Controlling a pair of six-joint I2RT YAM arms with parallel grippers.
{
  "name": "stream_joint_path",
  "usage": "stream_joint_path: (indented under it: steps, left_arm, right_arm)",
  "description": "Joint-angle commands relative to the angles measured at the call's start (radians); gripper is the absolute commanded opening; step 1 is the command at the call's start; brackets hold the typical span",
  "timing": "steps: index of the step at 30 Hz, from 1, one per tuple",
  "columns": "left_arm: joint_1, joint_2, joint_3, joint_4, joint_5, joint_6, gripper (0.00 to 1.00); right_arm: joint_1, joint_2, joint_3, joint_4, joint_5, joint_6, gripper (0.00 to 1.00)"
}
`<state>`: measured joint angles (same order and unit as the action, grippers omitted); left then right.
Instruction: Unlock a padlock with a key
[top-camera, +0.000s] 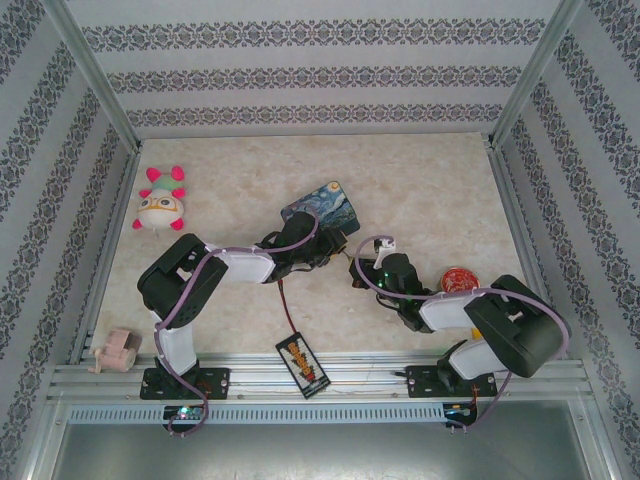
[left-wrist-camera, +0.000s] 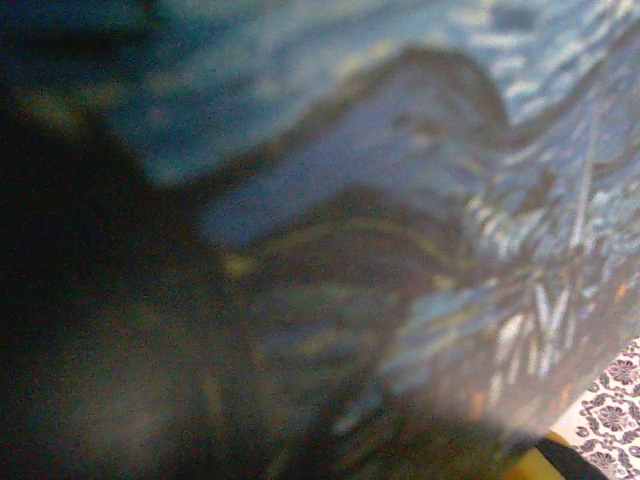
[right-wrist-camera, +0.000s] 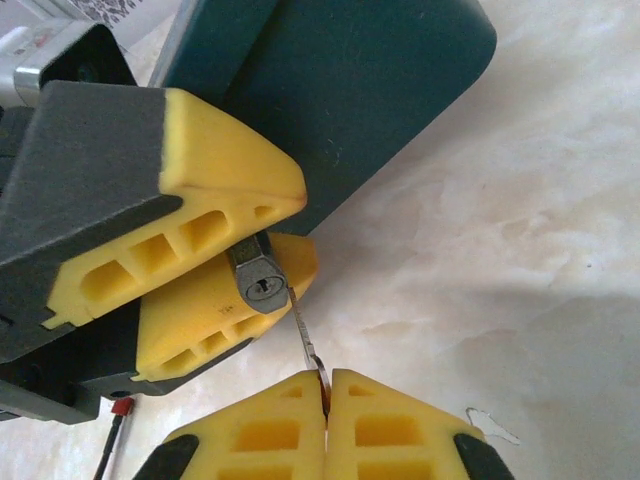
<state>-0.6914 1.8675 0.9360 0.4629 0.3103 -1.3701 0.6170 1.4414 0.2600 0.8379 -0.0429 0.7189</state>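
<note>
- My left gripper (right-wrist-camera: 288, 232) is clamped on the padlock (right-wrist-camera: 262, 284). I pinch it between two yellow pads, right against the lower edge of the painted tin (right-wrist-camera: 380, 90).
- The padlock's keyhole face is turned away from the tin, toward my right gripper (right-wrist-camera: 327, 405).
- My right gripper is closed tight, pads together, nipping the key (right-wrist-camera: 304, 332). Its thin blade slants up toward the tin, with the tip at the padlock's edge, just beside the keyhole and not in it.
- Through my left wrist camera the tin's blue and yellow paint is a close blur.
- From above, a plush toy (top-camera: 160, 205) lies well to the left of the tin, and a flat black pack (top-camera: 303, 365) lies between the tin and my bases.
</note>
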Motion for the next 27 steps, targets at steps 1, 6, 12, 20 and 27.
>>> stream_joint_path:
  steps: [1, 6, 12, 20, 27]
  left_arm:
    - [0.007, 0.033, 0.002, -0.08, 0.077, -0.083, 0.19]
    - [0.007, 0.032, 0.005, -0.082, 0.073, -0.084, 0.19]
    - [0.007, 0.032, 0.004, -0.081, 0.067, -0.087, 0.19]
    - [0.007, 0.033, 0.003, -0.078, 0.06, -0.087, 0.19]
    - [0.008, 0.035, 0.006, -0.072, 0.058, -0.089, 0.19]
  right_arm:
    - [-0.01, 0.012, 0.012, 0.083, -0.012, 0.005, 0.0]
    - [-0.011, -0.005, -0.005, 0.09, -0.008, 0.007, 0.0]
    - [-0.011, -0.039, -0.027, 0.083, 0.001, 0.007, 0.0]
    - [-0.013, -0.045, -0.035, 0.082, -0.017, 0.007, 0.0]
    - [-0.013, -0.05, -0.047, 0.082, -0.023, 0.01, 0.0]
